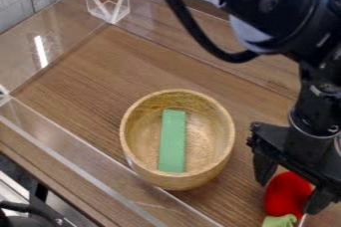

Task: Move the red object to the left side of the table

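The red object [286, 193], a small strawberry-like toy with a green leafy end at the bottom, lies on the brown wood-grain table [134, 72] near the front right corner. My gripper [288, 176] hangs straight over it, open, with black fingers [258, 161] on either side of the toy's top. The fingers straddle the toy; I cannot tell if they touch it. The arm rises from there toward the upper right.
A round wooden bowl [177, 107] stands just left of the gripper, with a flat green rectangular block [173, 139] inside. Clear acrylic walls [54, 27] border the table, and a clear bracket [107, 5] sits at the far left corner.
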`<action>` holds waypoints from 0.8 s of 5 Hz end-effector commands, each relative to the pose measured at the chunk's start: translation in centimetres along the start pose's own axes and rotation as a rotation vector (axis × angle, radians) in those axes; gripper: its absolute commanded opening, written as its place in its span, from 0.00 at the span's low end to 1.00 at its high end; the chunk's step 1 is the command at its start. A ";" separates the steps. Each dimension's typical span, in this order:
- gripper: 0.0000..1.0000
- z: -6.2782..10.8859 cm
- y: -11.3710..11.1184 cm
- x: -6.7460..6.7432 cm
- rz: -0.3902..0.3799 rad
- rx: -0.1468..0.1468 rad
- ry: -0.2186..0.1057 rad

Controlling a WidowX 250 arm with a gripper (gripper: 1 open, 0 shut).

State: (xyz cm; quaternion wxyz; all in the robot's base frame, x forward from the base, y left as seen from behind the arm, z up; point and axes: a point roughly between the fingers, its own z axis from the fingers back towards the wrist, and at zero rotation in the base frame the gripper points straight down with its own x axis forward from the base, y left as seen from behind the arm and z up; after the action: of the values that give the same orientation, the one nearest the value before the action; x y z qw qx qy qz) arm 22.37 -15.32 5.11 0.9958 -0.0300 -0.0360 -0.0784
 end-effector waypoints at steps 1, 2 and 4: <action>1.00 1.7 -0.3 0.0 -0.044 -0.025 -0.045; 0.00 1.5 0.6 0.3 -0.063 -0.028 -0.037; 0.00 6.5 1.7 1.4 -0.010 -0.020 -0.110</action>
State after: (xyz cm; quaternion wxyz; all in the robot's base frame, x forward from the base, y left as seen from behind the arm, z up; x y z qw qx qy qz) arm 22.98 -13.35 10.33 0.9934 -0.0362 -0.0685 -0.0848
